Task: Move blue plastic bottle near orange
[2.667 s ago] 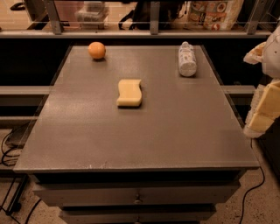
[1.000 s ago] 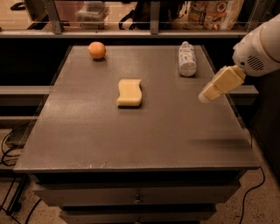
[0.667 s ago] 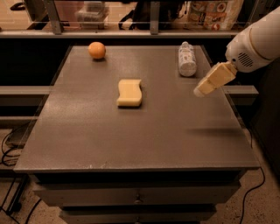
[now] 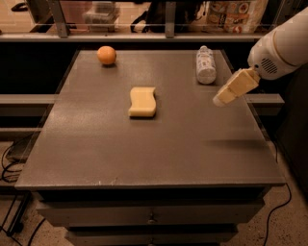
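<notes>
Lying on its side, the blue plastic bottle (image 4: 206, 65) rests just beyond the raised gripper (image 4: 221, 99), whose grip state I cannot tell

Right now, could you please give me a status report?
Gripper hovers over table right side, just short of blue plastic bottle. Bottle lies far right, not gripped; orange far left. Yellow sponge central, off the line between them.

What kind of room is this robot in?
Probably a robot lab: a grey counter with drawers, and snack bags behind it. The hand hovers beside the bottle.
</notes>
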`<state>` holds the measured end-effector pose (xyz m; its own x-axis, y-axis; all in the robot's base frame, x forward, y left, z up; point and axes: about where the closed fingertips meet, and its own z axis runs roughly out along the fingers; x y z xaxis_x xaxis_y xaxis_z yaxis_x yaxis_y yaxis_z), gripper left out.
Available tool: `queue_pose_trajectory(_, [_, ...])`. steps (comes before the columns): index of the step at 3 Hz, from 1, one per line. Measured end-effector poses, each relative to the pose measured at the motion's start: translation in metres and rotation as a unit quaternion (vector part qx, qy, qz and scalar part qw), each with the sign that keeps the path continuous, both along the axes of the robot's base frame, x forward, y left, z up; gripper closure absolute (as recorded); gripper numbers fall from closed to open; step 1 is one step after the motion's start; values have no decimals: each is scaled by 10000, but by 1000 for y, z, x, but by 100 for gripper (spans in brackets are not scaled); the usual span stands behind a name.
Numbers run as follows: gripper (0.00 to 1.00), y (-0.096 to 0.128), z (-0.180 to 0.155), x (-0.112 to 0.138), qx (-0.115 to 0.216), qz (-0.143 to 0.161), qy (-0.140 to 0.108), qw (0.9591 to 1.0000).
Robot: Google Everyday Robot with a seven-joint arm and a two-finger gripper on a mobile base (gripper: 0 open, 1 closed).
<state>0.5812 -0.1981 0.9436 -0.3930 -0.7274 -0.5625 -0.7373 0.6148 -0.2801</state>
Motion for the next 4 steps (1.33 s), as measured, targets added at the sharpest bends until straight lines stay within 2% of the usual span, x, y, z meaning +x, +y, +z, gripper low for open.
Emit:
queue_pose_trajectory(1, [0, 11, -8, 21, 276, -225, -84, 9993])
queue_pose_trajectory(2, [0, 19, -14, 56, 708, -491, -235, 9960])
queue_pose_trajectory(3, [0, 23, -28, 93, 1073, -694, -261, 9915])
queue_pose_trajectory(4, [0, 27, -42, 124, 1281, -825, -199, 9881])
